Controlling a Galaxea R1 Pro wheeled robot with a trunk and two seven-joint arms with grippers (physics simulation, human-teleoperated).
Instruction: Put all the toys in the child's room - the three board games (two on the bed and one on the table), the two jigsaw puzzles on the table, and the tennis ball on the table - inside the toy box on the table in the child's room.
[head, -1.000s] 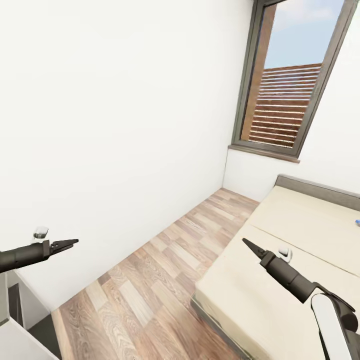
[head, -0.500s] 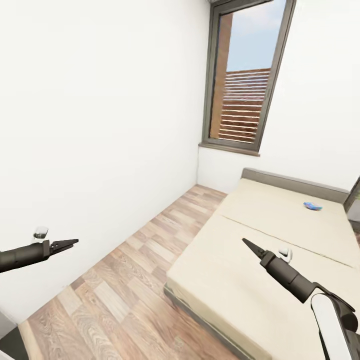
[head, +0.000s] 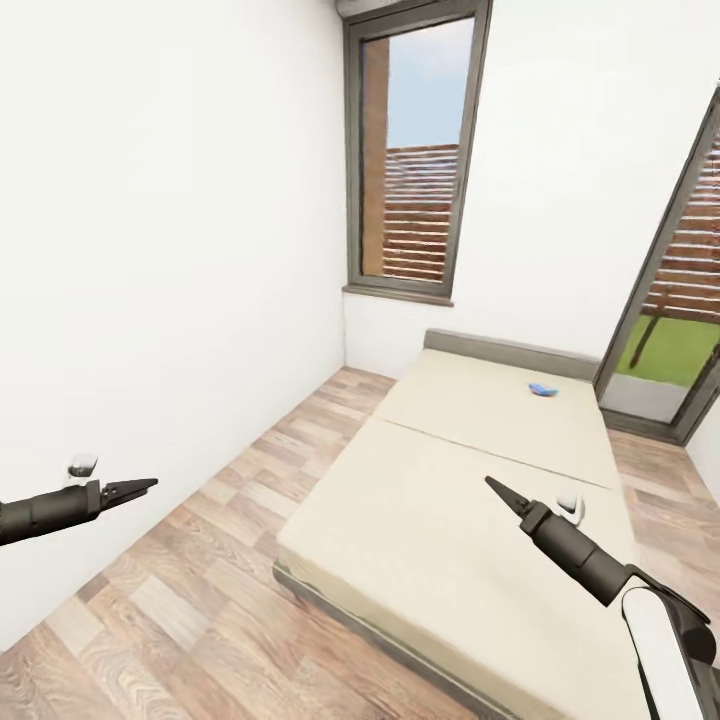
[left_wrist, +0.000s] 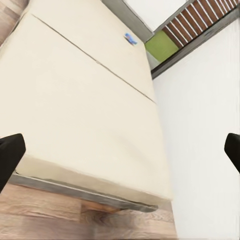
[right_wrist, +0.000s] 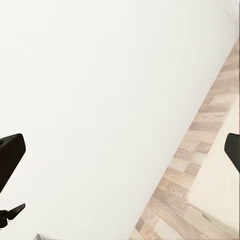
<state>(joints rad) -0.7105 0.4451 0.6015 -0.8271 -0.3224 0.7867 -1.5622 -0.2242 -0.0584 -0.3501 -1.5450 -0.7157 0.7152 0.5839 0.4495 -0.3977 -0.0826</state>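
A small blue board game (head: 543, 389) lies flat on the far panel of the cream bed (head: 470, 480), near the grey headboard; it is also small in the left wrist view (left_wrist: 131, 38). My left gripper (head: 140, 487) hangs open over the wood floor beside the white wall, well short of the bed (left_wrist: 75, 100). Over the bed's near panel my right gripper (head: 497, 489) is open and empty. Each wrist view has its fingers (left_wrist: 10, 160) (right_wrist: 10, 155) spread to the frame's sides. The table, toy box, jigsaw puzzles and tennis ball are out of view.
A strip of wood-plank floor (head: 230, 560) runs between the white wall (head: 150, 250) and the bed. A tall window (head: 415, 160) stands behind the bed, and a glass door (head: 680, 330) opens to the outside at the far right.
The camera has swung to the right, so the bed and window have slid left in the picture and the glass door has come in. Both arms keep the same pose.
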